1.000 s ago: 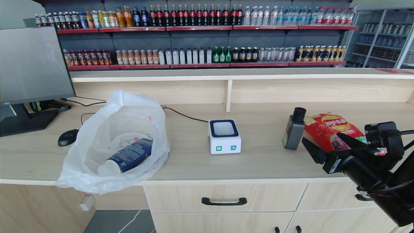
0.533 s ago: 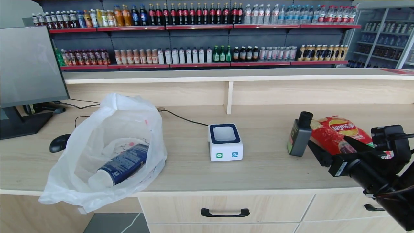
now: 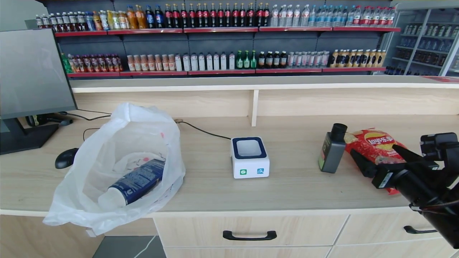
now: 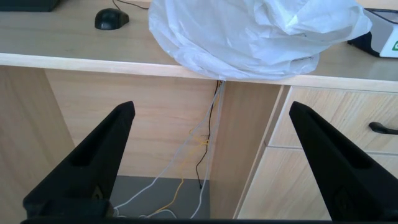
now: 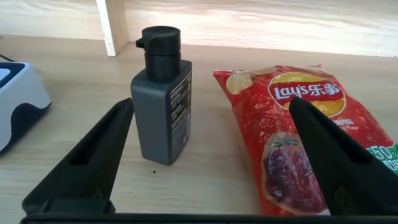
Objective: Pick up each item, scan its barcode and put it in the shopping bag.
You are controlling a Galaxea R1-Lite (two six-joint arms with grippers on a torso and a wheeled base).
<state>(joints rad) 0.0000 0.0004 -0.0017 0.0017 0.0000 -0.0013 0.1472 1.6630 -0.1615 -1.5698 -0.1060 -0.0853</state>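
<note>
1. Your right gripper (image 3: 374, 154) hangs low over the near right part of the counter (image 3: 294, 186), fingers spread wide with nothing between them; it is the nearer arm to both items not yet bagged.
2. The chips bag (image 3: 373, 141) lies flat just beyond and partly under that gripper; its long axis runs away from you, the far end leaning slightly to your left; I judge the open span sits across the bag's short side, so a pinch there looks workable, though the soft foil may slip.
3. The grey pump bottle (image 3: 331, 150) stands upright just beside the bag's left edge, a narrow gap between them; it is the obstacle; the left finger could tip it.
4. Farther left, mid-counter, the scanner (image 3: 250, 157) sits window up.
5. Well apart at the left, the shopping bag (image 3: 118, 150) gapes open, its near side overhanging the counter edge, a blue bottle (image 3: 138, 179) lying inside; your left gripper (image 4: 211, 109) is spread and empty, just off the counter edge in front of that bag.
6. Beyond the bag lie a mouse (image 3: 65, 158) and a monitor (image 3: 34, 71).
</note>
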